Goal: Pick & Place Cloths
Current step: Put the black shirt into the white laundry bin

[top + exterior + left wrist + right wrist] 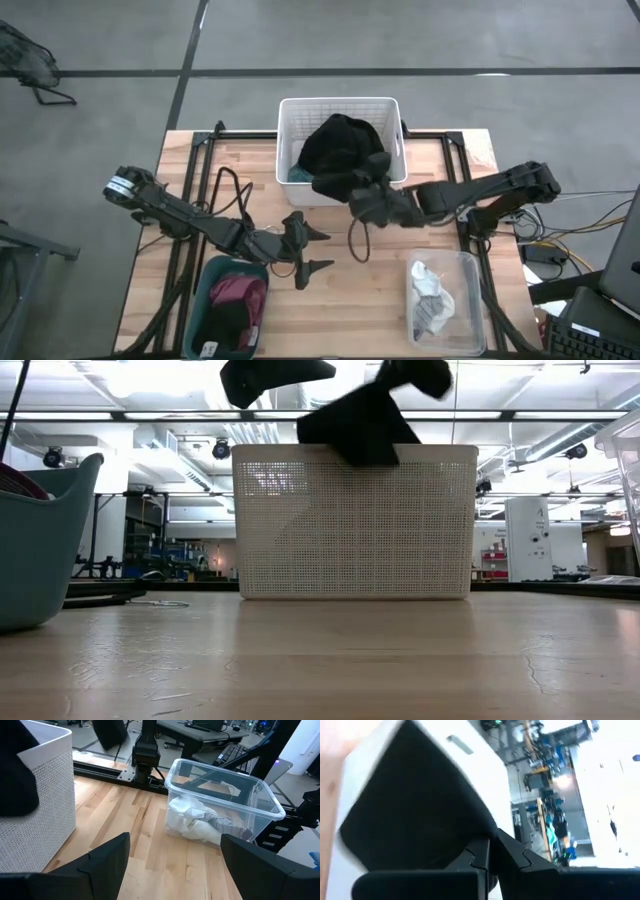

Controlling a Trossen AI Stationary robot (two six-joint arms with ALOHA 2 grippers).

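Observation:
The large black cloth (340, 145) lies heaped in the white basket (385, 110) at the table's far middle. One end of it is drawn out over the near rim; in the low view the black cloth (365, 420) hangs over that rim. A bit of teal cloth (297, 175) shows beside it in the basket. My right gripper (358, 195) is just in front of the basket's near wall, shut on the black cloth. My left gripper (327, 250) hovers open over the table's middle, holding nothing. Its wrist view shows the left gripper (175, 842) facing the clear bin. My right gripper pinches the drawn-out end of the black cloth (333, 184) between its shut fingers (485, 857), coming roughly level from the table's right. That end is raised above the basket's near rim, and the rest of the cloth stays inside. How many layers it holds I cannot tell.
A teal tub (205, 290) at the near left holds maroon and dark pieces (238, 298). A clear plastic bin (470, 270) at the near right holds white and grey cloths (200, 820). A black cable (355, 245) loops from my right arm's wrist above the bare wood.

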